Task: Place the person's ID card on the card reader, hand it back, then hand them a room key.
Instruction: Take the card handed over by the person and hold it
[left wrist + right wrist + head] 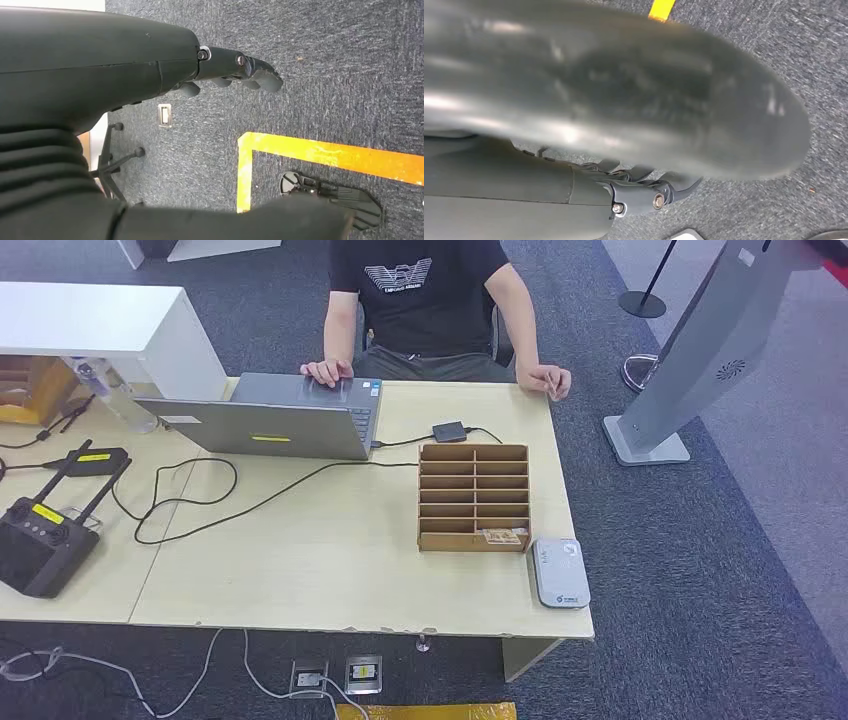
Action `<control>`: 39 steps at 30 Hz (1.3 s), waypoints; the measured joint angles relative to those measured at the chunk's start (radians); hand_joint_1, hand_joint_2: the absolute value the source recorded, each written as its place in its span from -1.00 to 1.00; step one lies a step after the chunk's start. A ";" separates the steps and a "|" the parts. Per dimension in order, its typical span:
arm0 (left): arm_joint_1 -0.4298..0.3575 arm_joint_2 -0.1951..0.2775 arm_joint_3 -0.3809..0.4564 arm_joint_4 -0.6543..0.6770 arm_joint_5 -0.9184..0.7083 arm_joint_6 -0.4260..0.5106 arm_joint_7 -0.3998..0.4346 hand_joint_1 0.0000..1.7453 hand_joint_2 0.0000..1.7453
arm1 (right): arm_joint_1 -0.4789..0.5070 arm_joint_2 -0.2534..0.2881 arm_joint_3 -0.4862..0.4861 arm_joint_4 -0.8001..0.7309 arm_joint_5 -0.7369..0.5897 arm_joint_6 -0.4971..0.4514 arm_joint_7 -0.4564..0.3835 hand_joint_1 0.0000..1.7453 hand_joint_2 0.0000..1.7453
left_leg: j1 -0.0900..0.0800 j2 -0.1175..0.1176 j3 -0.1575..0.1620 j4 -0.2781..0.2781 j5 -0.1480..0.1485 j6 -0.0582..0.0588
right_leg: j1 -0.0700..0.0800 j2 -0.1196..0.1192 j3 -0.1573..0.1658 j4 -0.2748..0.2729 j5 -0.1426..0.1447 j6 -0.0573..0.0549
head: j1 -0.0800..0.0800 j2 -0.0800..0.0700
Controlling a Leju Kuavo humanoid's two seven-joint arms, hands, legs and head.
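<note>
A grey card reader (558, 572) lies at the table's front right corner. Just left of it stands a wooden slotted card holder (473, 496) with a card (503, 536) in its bottom right slot. A person in a black shirt (420, 290) sits at the far side, one hand on the laptop and the other hand (546, 379) at the far right table corner; I cannot tell whether it holds a card. My left hand (235, 72) hangs over the carpet, fingers stretched out, holding nothing. My right hand (649, 192) also hangs low with nothing in its fingers; its thumb is a blur close to the lens.
An open laptop (280, 415) sits at the table's far middle, with a black cable (200, 500) looping across the tabletop to a small black adapter (449, 431). A remote controller (40, 540) lies far left. A grey kiosk stand (690, 360) rises right of the table. Yellow floor tape (325, 152) runs below.
</note>
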 joint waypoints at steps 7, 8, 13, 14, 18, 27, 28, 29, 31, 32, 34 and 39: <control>0.000 -0.001 0.000 0.000 0.010 0.001 0.006 -1.00 -1.00 | 0.000 -0.007 0.000 0.000 0.002 -0.005 -0.007 -1.00 -1.00 | 0.000 0.000 0.000 0.000 0.000 0.000 | 0.000 0.000 0.000 0.000 0.000 0.000 | 0.000 0.000; 0.000 -0.001 0.000 0.000 0.013 0.002 0.008 -1.00 -1.00 | 0.000 -0.008 -0.001 0.000 -0.002 -0.007 -0.007 -1.00 -1.00 | 0.000 0.000 0.000 0.000 0.000 0.000 | 0.000 0.000 0.000 0.000 0.000 0.000 | 0.000 0.000; 0.000 -0.002 0.000 0.000 0.026 0.014 0.009 -1.00 -1.00 | -0.002 -0.009 -0.011 0.000 -0.029 -0.105 -0.021 -1.00 -1.00 | 0.000 0.000 0.000 0.000 0.000 0.000 | 0.000 0.000 0.000 0.000 0.000 0.000 | 0.000 0.000; 0.000 -0.002 0.000 0.000 0.028 0.016 0.009 -1.00 -1.00 | -0.003 -0.009 -0.016 0.000 -0.034 -0.141 -0.029 -1.00 -1.00 | 0.000 0.000 0.000 0.000 0.000 0.000 | 0.000 0.000 0.000 0.000 0.000 0.000 | 0.000 0.000; 0.000 -0.002 0.000 0.000 0.036 0.018 0.009 -1.00 -1.00 | -0.005 -0.006 -0.040 -0.003 -0.007 -0.250 -0.078 -1.00 -1.00 | 0.000 0.000 0.000 0.000 0.000 0.000 | 0.000 0.000 0.000 0.000 0.000 0.000 | 0.000 0.000; -0.001 -0.001 0.000 0.000 0.046 0.017 0.010 -1.00 -1.00 | -0.036 0.026 -0.330 -0.104 0.451 -0.261 -0.216 -1.00 -1.00 | 0.000 -0.001 0.000 0.000 0.000 0.000 | 0.000 -0.002 0.001 0.000 0.000 0.000 | 0.000 0.000; 0.000 -0.001 0.000 0.000 0.046 0.017 0.010 -1.00 -1.00 | -0.036 0.030 -0.349 -0.109 0.452 -0.261 -0.218 -1.00 -1.00 | 0.000 -0.001 0.000 0.000 0.000 0.000 | 0.000 -0.002 0.001 0.000 0.000 0.000 | 0.000 0.000; 0.000 -0.001 0.000 0.000 0.047 0.018 0.010 -1.00 -1.00 | -0.037 0.034 -0.368 -0.116 0.460 -0.261 -0.224 -1.00 -1.00 | 0.000 -0.001 0.000 0.000 0.000 0.000 | 0.000 -0.002 0.001 0.000 0.000 0.000 | 0.000 0.000; -0.001 -0.001 0.000 0.000 0.052 0.021 0.010 -1.00 -1.00 | -0.040 0.043 -0.413 -0.140 0.496 -0.262 -0.263 -1.00 -1.00 | 0.000 0.000 0.000 0.000 0.000 0.000 | 0.000 -0.001 0.000 0.000 0.000 0.000 | 0.000 0.000; -0.001 -0.001 0.000 0.000 0.056 0.022 0.010 -1.00 -1.00 | -0.044 0.048 -0.439 -0.161 0.524 -0.262 -0.301 -1.00 -1.00 | 0.000 0.000 0.000 0.000 0.000 0.000 | 0.000 -0.001 0.000 0.001 0.000 0.000 | 0.000 0.000; -0.001 -0.001 0.000 0.000 0.063 0.026 0.010 -1.00 -1.00 | -0.054 0.058 -0.487 -0.213 0.571 -0.262 -0.401 -1.00 -1.00 | 0.000 0.000 0.000 0.000 0.000 0.000 | 0.000 -0.001 0.000 0.001 0.000 0.000 | 0.000 0.000; -0.001 -0.001 0.000 0.000 0.073 0.043 0.008 -1.00 -1.00 | -0.087 0.090 -0.576 -0.334 0.561 -0.262 -0.693 -1.00 -1.00 | 0.000 0.000 0.000 0.000 0.000 0.000 | 0.000 0.000 0.001 0.000 0.000 0.000 | 0.000 0.000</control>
